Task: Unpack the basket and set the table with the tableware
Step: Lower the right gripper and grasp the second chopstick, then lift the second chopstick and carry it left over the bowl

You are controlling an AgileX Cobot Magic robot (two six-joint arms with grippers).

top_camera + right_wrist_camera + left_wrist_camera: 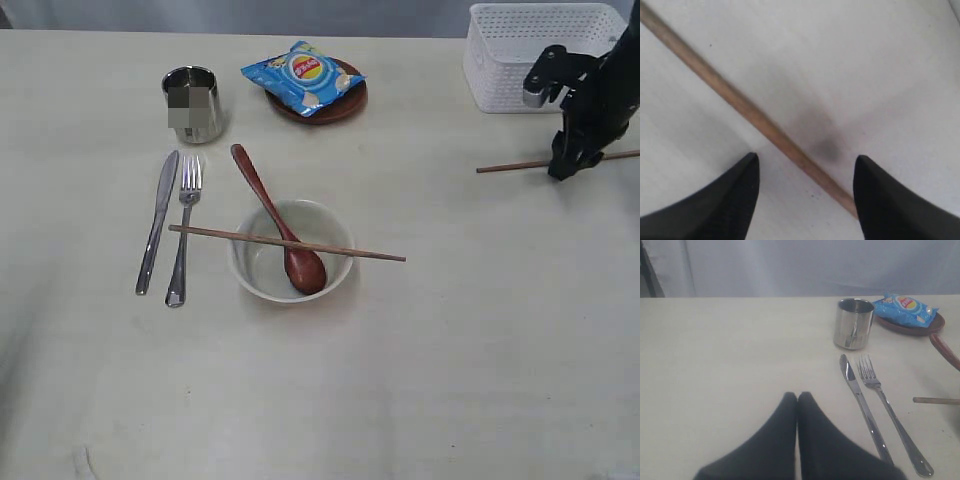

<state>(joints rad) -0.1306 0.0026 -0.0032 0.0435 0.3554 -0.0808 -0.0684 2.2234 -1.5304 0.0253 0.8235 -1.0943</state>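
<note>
Pale cream table (480,350), grey backdrop behind. Loose chopstick (510,166) lies at the right edge of the exterior frame, below the basket (500,60). Its long axis is near horizontal, right end slightly higher in frame. Right gripper (805,159) spread wide astride it, holding nothing, hiding its mid-length. Far end meets the frame edge. Left gripper (797,396) closed, empty.

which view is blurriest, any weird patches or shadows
Right wrist view is softest: the chopstick and the right gripper look fuzzy-edged, and a dark shadow smudge sits on the table by the stick; exterior view is sharp, but a pixelated grey patch covers part of the steel cup; left wrist view is slightly soft.
</note>
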